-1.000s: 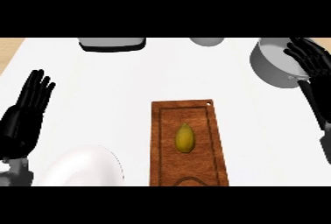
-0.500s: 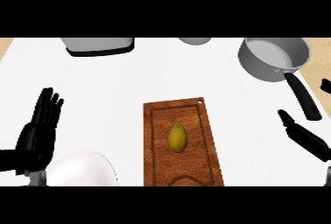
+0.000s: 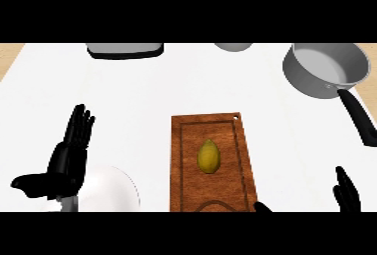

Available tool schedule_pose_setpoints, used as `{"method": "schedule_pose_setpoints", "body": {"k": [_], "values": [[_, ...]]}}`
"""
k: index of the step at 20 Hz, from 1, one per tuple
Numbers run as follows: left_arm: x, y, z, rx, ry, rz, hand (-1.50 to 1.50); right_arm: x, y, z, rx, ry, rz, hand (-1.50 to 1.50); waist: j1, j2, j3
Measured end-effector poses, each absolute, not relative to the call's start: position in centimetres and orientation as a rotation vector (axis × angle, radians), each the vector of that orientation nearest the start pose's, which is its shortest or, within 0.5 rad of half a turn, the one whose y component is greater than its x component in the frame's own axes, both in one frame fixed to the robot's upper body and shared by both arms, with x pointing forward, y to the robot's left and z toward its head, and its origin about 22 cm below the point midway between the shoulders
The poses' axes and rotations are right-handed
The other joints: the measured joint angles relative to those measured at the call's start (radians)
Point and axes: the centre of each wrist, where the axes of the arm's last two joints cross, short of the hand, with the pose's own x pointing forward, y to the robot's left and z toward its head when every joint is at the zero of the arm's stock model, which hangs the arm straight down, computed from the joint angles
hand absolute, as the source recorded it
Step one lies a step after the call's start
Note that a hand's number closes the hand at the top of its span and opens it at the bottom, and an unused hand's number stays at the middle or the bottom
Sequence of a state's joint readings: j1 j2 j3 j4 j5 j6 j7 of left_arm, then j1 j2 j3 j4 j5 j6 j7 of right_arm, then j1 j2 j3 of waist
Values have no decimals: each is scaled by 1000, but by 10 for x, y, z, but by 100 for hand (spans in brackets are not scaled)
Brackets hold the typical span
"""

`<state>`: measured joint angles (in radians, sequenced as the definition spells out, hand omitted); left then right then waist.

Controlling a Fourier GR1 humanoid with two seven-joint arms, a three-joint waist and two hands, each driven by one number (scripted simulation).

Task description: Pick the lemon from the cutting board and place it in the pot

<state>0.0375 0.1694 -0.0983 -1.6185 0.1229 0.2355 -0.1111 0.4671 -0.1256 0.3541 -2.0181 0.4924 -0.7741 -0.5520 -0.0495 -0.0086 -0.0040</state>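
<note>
Lemon trouble is possible here. The small yellow-green oval lemon (image 3: 209,157) is lying in the middle of the long brown wooden cutting board (image 3: 184,164), and nothing is touching it. The round grey metal pot (image 3: 326,68) with its long black handle (image 3: 358,117) is sitting at about two o'clock from the lemon, well apart from it.

The black left hand (image 3: 68,158) is showing at nine o'clock from the lemon, fingers straight and relaxed, holding nothing. The black right hand (image 3: 346,194) is peeking in at about four o'clock. Only a little of it is showing, so whether its fingers are spread or curled is not clear.

The lemon is round and smooth, so it is likely to roll off the board if a finger bumps its side. The pot handle is pointing toward the right hand, so an arm swinging across is likely to knock it and spin the pot away. A white round bowl (image 3: 110,191) is sitting just beside the left hand.
</note>
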Motion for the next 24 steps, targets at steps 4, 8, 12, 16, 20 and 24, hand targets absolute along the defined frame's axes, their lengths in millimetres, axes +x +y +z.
{"method": "schedule_pose_setpoints", "body": {"k": [4, 8, 12, 16, 20, 24], "values": [[234, 241, 10, 141, -1698, 58, 0, 92, -192, 10, -962, -2036, 306, -150, 18, 9, -2], [236, 238, 12, 125, -1706, 43, 0, 65, -183, -3, -968, -1810, 458, -150, 34, 18, -4], [239, 232, 14, 117, -1712, 37, 0, 58, -168, 3, -982, -1640, 540, -150, 47, 22, -4], [240, 230, 13, 112, -1717, 29, 0, 70, -146, 20, -976, -1537, 580, -150, 56, 21, -2], [241, 224, 7, 109, -1708, 31, 0, 91, -119, 32, -973, -1464, 617, -150, 58, 17, 0], [247, 225, 5, 106, -1706, 27, 0, 110, -105, 33, -998, -1335, 658, -150, 56, 15, 2]]}}
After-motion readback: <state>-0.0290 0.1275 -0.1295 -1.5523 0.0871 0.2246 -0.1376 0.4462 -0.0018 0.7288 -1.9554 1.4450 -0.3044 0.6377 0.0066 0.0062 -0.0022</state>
